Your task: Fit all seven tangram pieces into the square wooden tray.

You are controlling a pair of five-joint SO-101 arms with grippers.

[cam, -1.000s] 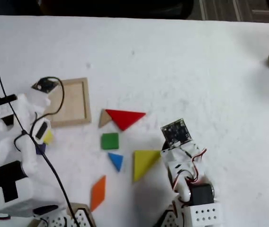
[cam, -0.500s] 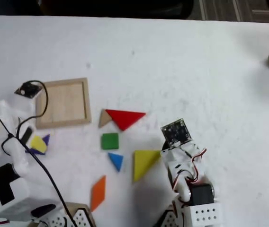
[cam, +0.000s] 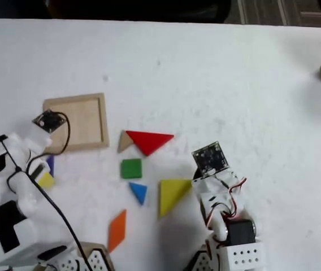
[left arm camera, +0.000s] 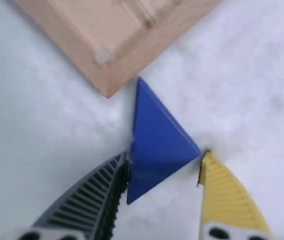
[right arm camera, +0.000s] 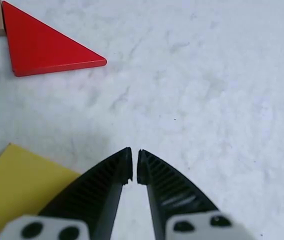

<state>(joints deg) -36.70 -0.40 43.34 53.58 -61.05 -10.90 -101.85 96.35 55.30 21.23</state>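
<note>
Barely started — tray (cam: 84,121) empty, nothing placed yet — left gripper (left arm camera: 164,162) clamped on blue triangle (left arm camera: 157,135) just off the tray's 7 o'clock corner, right gripper (right arm camera: 134,165) closed on nothing.

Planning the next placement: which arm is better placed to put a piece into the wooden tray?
Left. The left gripper holds the blue triangle between its fingers, right beside a corner of the wooden tray. The right gripper is shut and empty by the yellow triangle, farther away.
</note>
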